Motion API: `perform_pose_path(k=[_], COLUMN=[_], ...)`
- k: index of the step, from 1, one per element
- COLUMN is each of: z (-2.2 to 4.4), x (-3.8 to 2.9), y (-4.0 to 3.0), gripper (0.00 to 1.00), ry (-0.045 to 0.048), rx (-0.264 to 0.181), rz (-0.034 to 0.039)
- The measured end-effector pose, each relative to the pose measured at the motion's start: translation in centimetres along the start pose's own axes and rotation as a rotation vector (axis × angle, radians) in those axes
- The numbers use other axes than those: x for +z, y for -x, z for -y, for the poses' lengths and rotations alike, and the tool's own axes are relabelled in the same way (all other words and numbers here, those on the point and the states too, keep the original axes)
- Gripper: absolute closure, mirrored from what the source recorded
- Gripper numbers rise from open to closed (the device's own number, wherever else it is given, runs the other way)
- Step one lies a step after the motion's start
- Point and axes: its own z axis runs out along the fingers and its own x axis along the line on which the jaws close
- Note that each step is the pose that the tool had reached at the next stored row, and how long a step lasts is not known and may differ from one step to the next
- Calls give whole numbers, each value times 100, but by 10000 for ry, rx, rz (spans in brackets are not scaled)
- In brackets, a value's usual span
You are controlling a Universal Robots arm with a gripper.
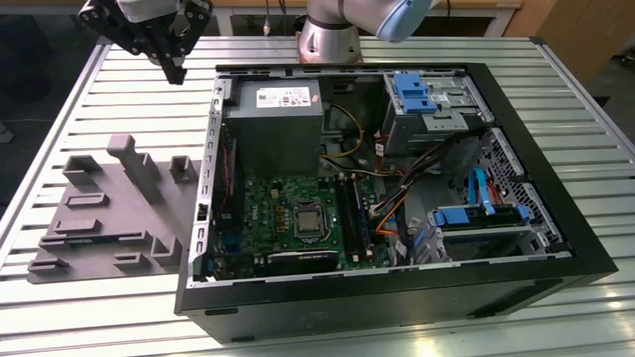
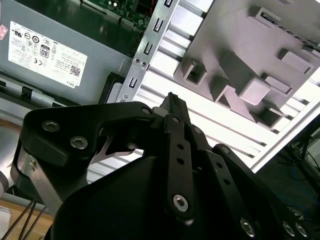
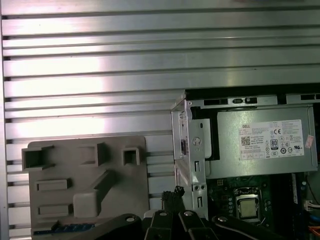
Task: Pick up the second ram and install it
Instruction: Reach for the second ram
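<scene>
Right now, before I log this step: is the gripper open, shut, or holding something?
Gripper: shut, fingertips together, nothing held between them.

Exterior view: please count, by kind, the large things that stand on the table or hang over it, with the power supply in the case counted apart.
computer case: 1
power supply: 1
grey fixture: 1
gripper: 1
Total: 4
</scene>
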Motion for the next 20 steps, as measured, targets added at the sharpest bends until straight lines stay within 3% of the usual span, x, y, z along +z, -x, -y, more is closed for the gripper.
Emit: perform_pose_path(k=[20], z=[54], x=[-10], y=[-239], gripper=[89], ry=[0], rx=[-1], rz=[14])
